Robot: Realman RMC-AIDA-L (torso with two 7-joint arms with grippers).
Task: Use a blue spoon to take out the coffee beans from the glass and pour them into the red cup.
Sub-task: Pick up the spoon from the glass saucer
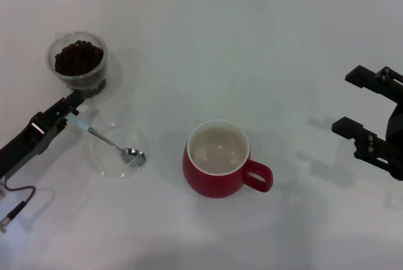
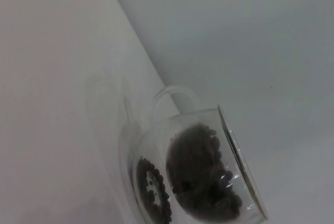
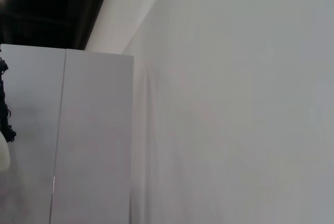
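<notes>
One blue spoon is sitting in the clear dish at 9 o'clock from the red cup. Your left gripper is closing around its handle; bumping the glass could be spilling beans. Your right gripper is waiting wide open.

- The blue spoon: the handle's end is covered by the left gripper, beside the glass.
- The right gripper: cut off by the frame edge, well apart from the red cup.
- In the left wrist view, the glass's base is cropped.

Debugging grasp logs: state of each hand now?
Left hand: closing on the spoon handle.
Right hand: open, empty, off to the right.
</notes>
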